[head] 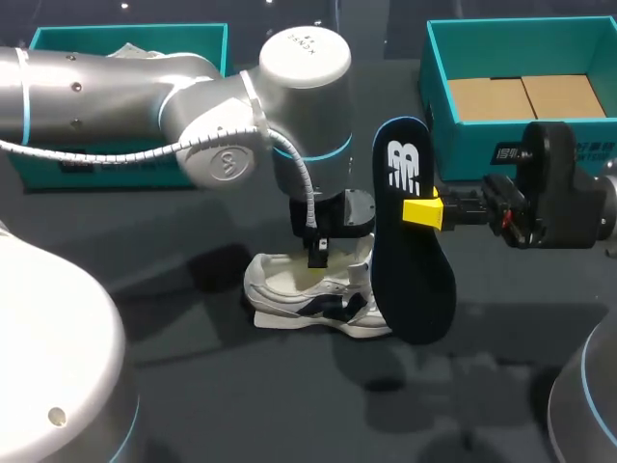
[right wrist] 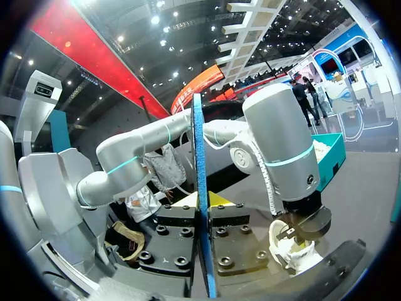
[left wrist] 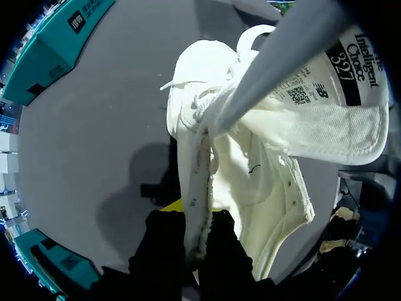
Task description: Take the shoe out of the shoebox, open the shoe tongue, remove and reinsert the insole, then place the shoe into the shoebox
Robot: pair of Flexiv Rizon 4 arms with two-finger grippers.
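Dark grey table [head: 241, 405] is seen under everything, and the white shoe [head: 313, 299] rests on it, right under the left gripper [head: 318, 253]. From the left wrist, the shoe's soft side wall is seen pinched between the two fingers, which are clamped tight on it. The tongue [left wrist: 326, 94] is folded open just ahead of them. The dark blue insole [head: 413, 241] is out of the shoe and is held up in the air, close beside the shoe, by the right gripper [head: 421, 213]. Its fingers are closed on the middle of the insole from both sides, so the toe and heel ends stick out far past the fingers with nothing to hold them. A teal shoebox [head: 463, 145] is set behind the right gripper, and a second teal box [head: 96, 32] sits well apart, behind the left arm. A few things could go wrong from here. The insole could swing or slip, because it is gripped at one small spot only. It could be caught on the tongue or on the pinched wall and get bent instead of lying flat inside. The shoe could be tipped or pulled free when the insole is pushed in, since only a thin, soft edge is held.
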